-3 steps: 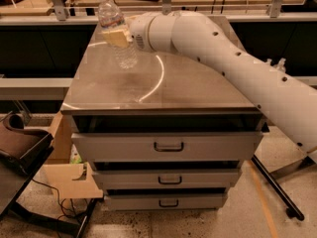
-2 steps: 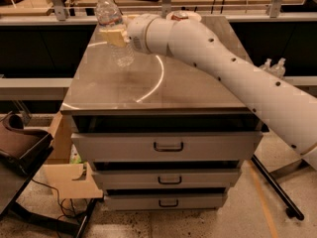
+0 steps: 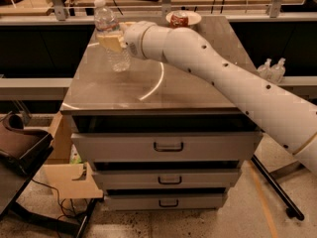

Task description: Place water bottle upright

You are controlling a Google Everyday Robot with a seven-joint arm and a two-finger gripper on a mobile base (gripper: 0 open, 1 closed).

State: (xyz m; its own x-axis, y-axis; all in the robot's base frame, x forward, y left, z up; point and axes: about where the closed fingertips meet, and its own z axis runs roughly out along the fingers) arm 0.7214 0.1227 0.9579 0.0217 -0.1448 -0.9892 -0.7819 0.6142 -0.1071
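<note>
The water bottle point(image 3: 112, 38) is a clear ribbed plastic bottle with a white cap. It stands almost upright at the back left of the metal cabinet top point(image 3: 148, 90), its base at or just above the surface. My gripper point(image 3: 114, 39), with tan fingers point(image 3: 110, 42), is shut around the bottle's middle and covers much of the label. The white arm reaches in from the lower right across the top.
A red-orange soda can point(image 3: 179, 19) sits in a white bowl at the back of the top. Two small clear bottles point(image 3: 271, 69) stand to the right, behind the arm. A drawer cabinet point(image 3: 168, 148) is below, a dark chair point(image 3: 20, 145) at the left.
The gripper has moved the bottle slightly left and lower, towards the cabinet top. The bottle stays nearly upright in the grip.
</note>
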